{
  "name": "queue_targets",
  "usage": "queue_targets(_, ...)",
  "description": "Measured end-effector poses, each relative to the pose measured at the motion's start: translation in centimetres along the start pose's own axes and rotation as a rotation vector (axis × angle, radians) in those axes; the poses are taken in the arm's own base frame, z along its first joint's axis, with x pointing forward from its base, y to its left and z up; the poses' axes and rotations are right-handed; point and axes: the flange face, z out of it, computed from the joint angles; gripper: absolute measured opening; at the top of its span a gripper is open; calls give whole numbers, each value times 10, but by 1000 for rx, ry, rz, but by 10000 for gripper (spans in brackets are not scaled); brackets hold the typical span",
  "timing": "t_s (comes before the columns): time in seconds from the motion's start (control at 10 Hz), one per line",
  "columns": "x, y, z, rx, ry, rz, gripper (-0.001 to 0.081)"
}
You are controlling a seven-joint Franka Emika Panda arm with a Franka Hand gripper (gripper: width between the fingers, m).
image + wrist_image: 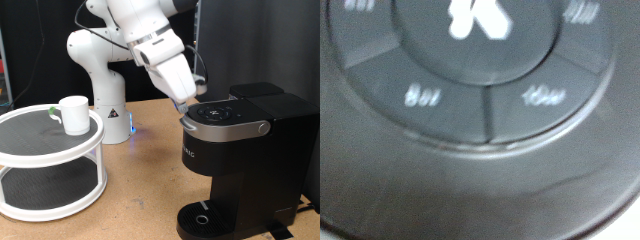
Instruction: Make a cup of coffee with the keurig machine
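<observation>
One black boxy keurig machine [240, 160] is seen at the exterior view's right, standing on a wooden table [140, 195]; its silver-rimmed top is closed and a round drip tray [205, 217] is visible at its base, with nothing standing on it; the white arm is bent down over the machine, and the gripper [188, 101] is placed at the left edge of the machine's top, right at the round control panel [222, 113], though actual contact cannot be confirmed from this view; the fingertips are largely hidden against the dark lid, so whether the jaws are apart or together cannot be told; nothing is seen held between them. In the wrist view the frame is filled by the blurred button ring [480, 90], on which a white letter K and faint size markings are made out; the fingers are not shown there. One white cup [74, 114] is found well apart from the machine, at the exterior view's left, standing upright on the upper tier of a round white two-tier stand [50, 165]; a small green mark is seen beside it.
</observation>
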Motion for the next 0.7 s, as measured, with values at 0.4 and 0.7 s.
queue_targets(0.4, 24, -12, -49, 46, 67, 20, 7)
queue_targets(0.7, 25, -12, -51, 60, 61, 25, 7)
